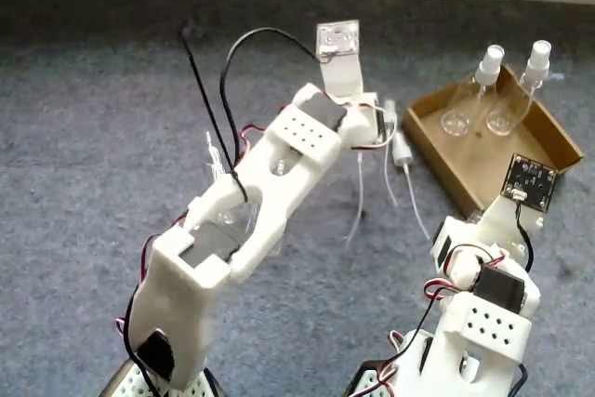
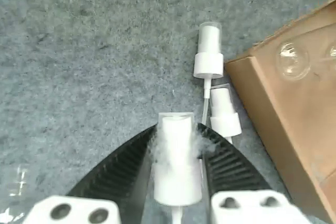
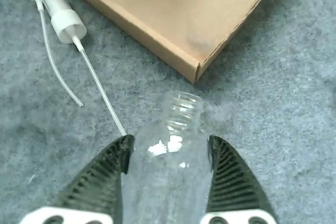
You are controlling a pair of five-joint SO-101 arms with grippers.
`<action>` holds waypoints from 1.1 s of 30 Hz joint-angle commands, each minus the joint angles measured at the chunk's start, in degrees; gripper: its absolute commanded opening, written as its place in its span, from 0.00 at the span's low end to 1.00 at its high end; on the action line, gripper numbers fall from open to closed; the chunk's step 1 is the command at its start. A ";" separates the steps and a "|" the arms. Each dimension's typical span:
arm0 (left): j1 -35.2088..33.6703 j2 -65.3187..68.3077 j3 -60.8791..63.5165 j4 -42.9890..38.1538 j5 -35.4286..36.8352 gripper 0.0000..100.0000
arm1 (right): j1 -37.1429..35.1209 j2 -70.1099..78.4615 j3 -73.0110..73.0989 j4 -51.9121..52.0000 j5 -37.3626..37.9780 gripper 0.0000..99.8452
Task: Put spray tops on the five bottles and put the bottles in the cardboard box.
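- left tool point(image 2: 178, 132): jaws closed down on a white spray top point(image 2: 176, 167), gripping its body on both sides; the cap end points away from the wrist.
- in the high view the left tool point(image 1: 372, 123) sits low over the desk point(image 1: 112, 137), just beside the near wall of the cardboard box point(image 1: 437, 151).
- just beyond the left tool's fingertips, a first loose spray top point(image 2: 208, 51) and a second loose spray top point(image 2: 224, 111) lie on the grey desk surface, close together, next to the box wall.
- right tool point(image 3: 170, 142): jaws part open around a clear bottle point(image 3: 173, 182), pads against its sides; the threaded neck is open, with no top fitted, and points toward the box corner point(image 3: 194, 66).
- the two loose spray tops point(image 3: 65, 22) lie off to one side of the bottle, with their thin dip tubes trailing across the desk.
- cardboard box: holds two capped bottles point(image 1: 469, 99), each with a spray top on, side by side toward the far end.
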State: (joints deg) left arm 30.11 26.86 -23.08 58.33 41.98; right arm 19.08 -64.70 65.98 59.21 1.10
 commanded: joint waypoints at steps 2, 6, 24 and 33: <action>-0.92 -9.45 -3.30 5.54 0.18 0.04 | 0.31 -1.19 -0.84 -0.92 0.44 0.03; -4.18 -12.88 -3.47 9.23 -0.79 0.04 | -3.30 -1.27 -2.51 -0.66 0.53 0.03; -22.55 -28.79 -3.30 32.44 -34.64 0.04 | -32.84 -1.27 -12.00 -1.27 0.53 0.03; -34.33 -31.08 -0.48 40.09 -46.33 0.04 | -38.64 -0.66 -9.63 -17.71 0.53 0.03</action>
State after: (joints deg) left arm -0.22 -1.54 -23.16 97.80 -1.63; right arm -18.73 -64.70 58.15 46.29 1.10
